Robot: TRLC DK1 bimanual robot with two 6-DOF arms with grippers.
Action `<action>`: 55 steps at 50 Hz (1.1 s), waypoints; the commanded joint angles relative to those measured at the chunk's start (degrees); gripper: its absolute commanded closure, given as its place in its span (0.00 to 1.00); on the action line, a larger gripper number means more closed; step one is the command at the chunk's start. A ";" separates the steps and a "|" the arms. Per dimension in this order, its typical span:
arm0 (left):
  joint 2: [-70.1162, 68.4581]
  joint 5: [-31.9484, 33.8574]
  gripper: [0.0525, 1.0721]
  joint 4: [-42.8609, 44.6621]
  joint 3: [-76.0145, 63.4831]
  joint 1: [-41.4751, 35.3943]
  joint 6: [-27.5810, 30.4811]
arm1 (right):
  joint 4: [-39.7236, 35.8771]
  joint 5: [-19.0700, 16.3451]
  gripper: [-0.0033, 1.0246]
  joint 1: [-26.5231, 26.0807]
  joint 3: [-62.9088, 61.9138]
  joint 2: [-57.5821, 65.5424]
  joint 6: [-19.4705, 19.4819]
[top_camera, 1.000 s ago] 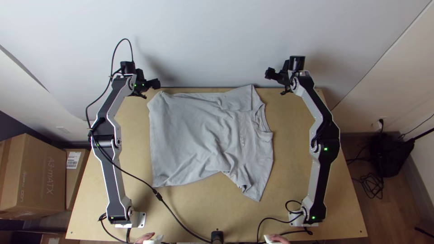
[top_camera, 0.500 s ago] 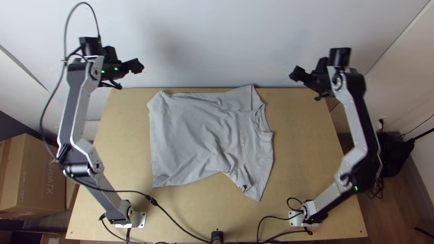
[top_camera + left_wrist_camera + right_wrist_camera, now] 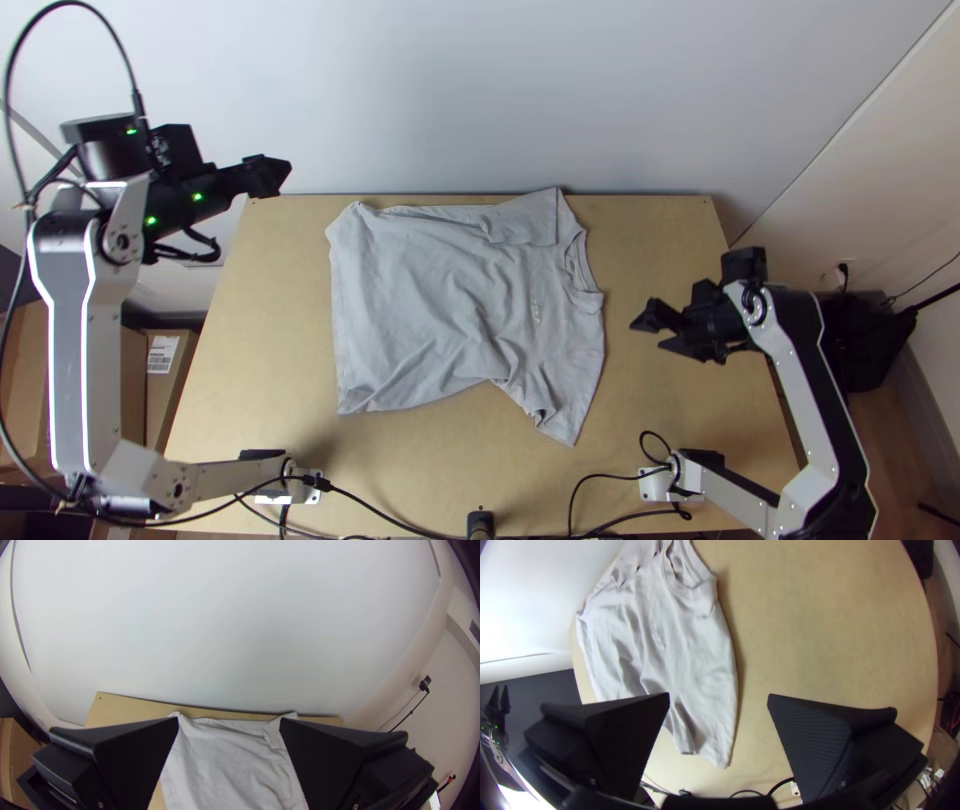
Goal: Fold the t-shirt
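Shirt collar [image 3: 681, 589] — right wrist view, label [image 3: 162, 354] — top

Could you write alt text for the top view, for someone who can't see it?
A wrinkled grey t-shirt lies spread on a light wooden table, neckline toward the right. Two robot arms flank it: the left claw is near the table's far left corner, the right claw beside the shirt, both off the cloth.
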 commanded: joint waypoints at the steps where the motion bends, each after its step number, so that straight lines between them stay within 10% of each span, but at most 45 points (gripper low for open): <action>1: -4.05 0.46 0.04 -0.73 -2.19 -0.04 -1.46 | -0.28 -2.45 0.30 1.24 -6.50 -2.77 -0.90; 7: -6.52 0.37 0.04 -1.44 -3.15 -0.04 -1.28 | 2.97 -2.71 0.49 2.21 -11.60 -2.42 -0.98; 55: -13.11 -1.21 0.04 -3.02 -9.22 2.07 0.65 | 22.39 -2.45 0.49 21.72 -24.60 14.45 4.99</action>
